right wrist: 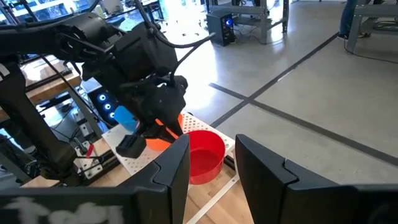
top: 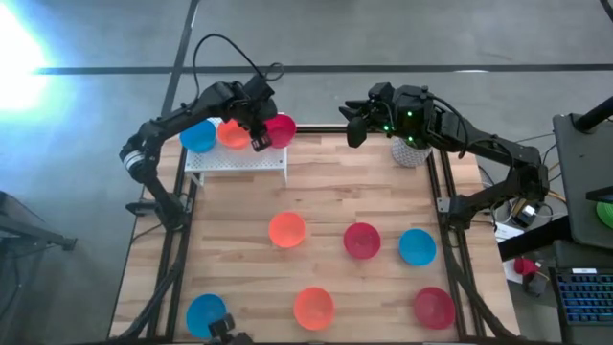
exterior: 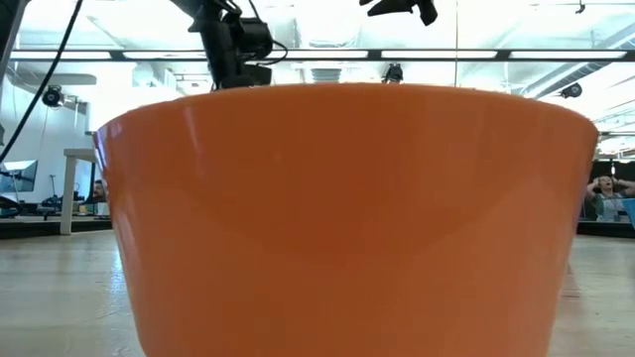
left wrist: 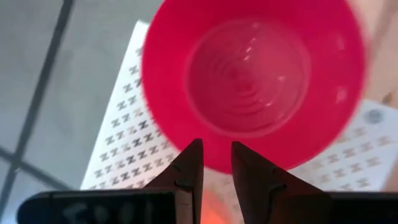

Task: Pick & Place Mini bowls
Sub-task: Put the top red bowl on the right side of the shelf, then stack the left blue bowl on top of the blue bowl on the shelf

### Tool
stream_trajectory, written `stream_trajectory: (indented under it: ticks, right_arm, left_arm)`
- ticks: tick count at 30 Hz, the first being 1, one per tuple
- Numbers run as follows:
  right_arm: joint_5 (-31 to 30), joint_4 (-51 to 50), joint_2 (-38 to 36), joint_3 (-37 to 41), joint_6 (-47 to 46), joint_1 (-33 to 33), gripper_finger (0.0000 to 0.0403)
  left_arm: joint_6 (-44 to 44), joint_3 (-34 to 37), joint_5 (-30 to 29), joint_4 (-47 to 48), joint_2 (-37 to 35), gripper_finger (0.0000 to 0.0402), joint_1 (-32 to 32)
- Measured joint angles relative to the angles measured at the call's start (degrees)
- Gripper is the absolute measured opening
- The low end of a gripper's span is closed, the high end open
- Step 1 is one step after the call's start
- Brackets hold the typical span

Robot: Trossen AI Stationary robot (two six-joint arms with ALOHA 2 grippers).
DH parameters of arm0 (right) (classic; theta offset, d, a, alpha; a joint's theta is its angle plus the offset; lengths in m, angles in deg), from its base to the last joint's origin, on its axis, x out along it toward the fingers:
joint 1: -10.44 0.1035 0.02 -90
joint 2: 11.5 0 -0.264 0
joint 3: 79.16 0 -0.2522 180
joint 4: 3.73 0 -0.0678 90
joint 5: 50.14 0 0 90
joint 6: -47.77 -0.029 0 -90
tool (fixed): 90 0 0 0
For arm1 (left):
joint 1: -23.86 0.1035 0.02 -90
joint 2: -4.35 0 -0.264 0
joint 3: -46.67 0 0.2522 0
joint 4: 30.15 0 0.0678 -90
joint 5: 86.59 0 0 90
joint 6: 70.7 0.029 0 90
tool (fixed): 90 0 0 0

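I could read no text, label, brand or number anywhere. The white rack point(left wrist: 130, 143) under the red mini bowl point(left wrist: 252, 81) carried a repeated dark pattern in rows, but I could not tell whether the marks were letters or just cut-outs. A small round grey mark point(left wrist: 374, 116) sat on the same rack, too blurred for me to read. The keyboard point(top: 586, 292) beside the counter showed only blue-lit keys, with no legible characters.
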Motion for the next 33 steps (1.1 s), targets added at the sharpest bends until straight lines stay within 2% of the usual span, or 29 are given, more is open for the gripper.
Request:
stream_trajectory:
  ticks: [3, 12, 19, 26, 33]
  right_arm:
    - [0.0, 0.0, 0.01, 0.0, 0.0, 0.0, 0.0123]
    - [0.02, 0.09, 0.01, 0.0, -0.02, 0.0, 0.0123]
    - [0.13, 0.57, 0.01, 0.0, -0.08, 0.0, 0.0123]
    - [0.15, 0.56, 0.01, 0.0, 0.12, 0.0, 0.0123]
    - [0.15, 0.48, 0.01, 0.0, 0.46, 0.0, 0.0123]
  left_arm:
    - [0.06, 0.02, -2.48, 0.83, 0.0, 0.0075, 0.0]
    - [1.11, 0.02, -4.12, 2.59, 0.0, 0.0075, 0.0]
    - [1.57, -0.63, -7.64, 3.04, -0.09, 0.0075, 0.02]
    - [0.05, -4.74, -7.24, 5.92, -1.31, 0.0075, -0.27]
    - [-6.32, -6.27, -2.73, 17.67, -6.45, 0.0075, -1.53]
